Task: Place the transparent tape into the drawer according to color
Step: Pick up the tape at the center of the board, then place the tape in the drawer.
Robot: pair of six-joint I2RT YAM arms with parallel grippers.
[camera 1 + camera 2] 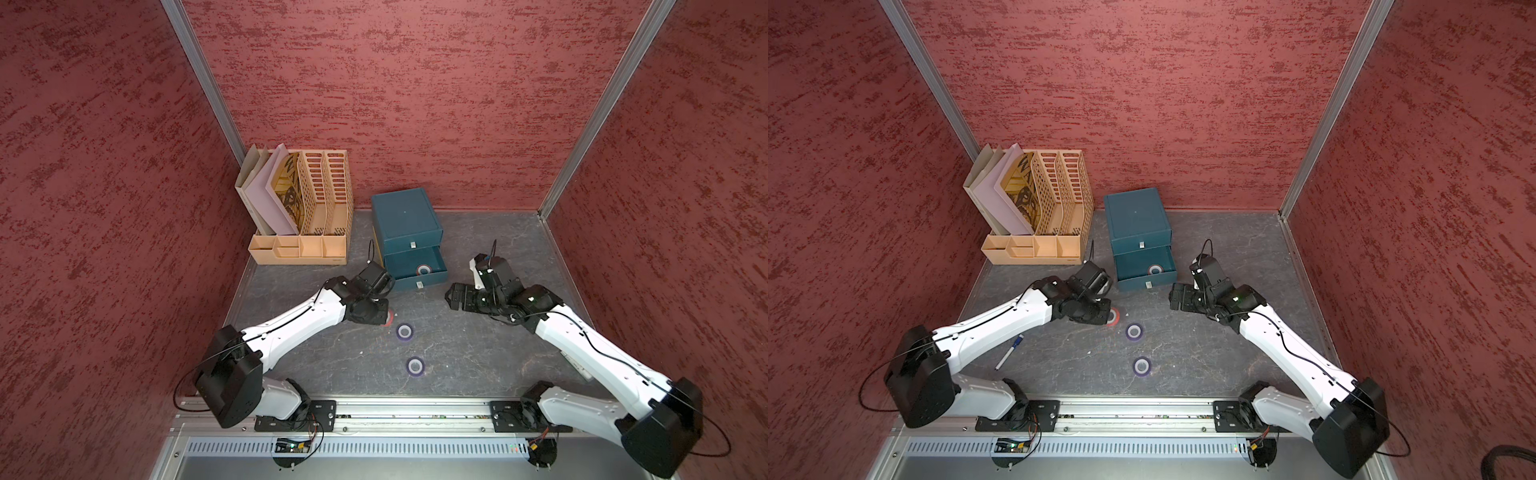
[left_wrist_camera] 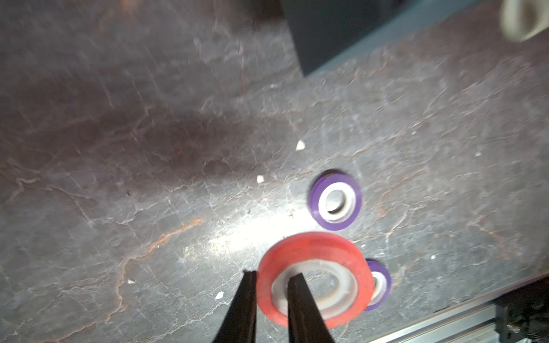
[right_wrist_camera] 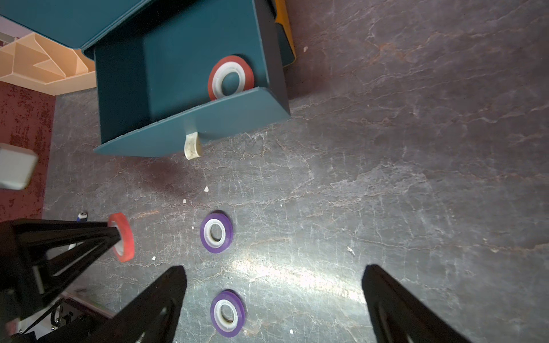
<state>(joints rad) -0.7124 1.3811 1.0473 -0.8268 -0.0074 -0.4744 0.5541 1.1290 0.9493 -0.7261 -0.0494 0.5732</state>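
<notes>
On table, before drawers: far purple roll [image 1: 404, 331] and near purple roll [image 1: 415, 366], both lying flat, pale cores up, apart from each other.
Left gripper [image 2: 271, 283]: pressed onto the wall of held red roll [image 2: 312, 243]; one finger [image 2: 300, 308] through the pale core, the other outside the rim.
Held red roll: tipped up on edge in the right wrist view; just beside far purple roll, on the left-arm side; clear of the table.
Right gripper [image 3: 273, 273]: fingers spread wide, nothing between them; hovering over bare table to the right of the drawers in both top views, apart from every roll.
Drawers [image 1: 405, 220]: teal box standing toward the back of the table; top drawer closed, pale pull tab showing.
Open drawer [image 1: 440, 266]: next one down, slid out toward the arms.
Stowed red roll [image 1: 423, 270]: inside open drawer, against its front wall, near the right-hand corner in both top views.
Organiser [image 1: 299, 245]: beige, in the back left corner beside the drawers, papers standing in it.
Pen [image 1: 1009, 352]: on the table beside the left arm, visible in a top view.
</notes>
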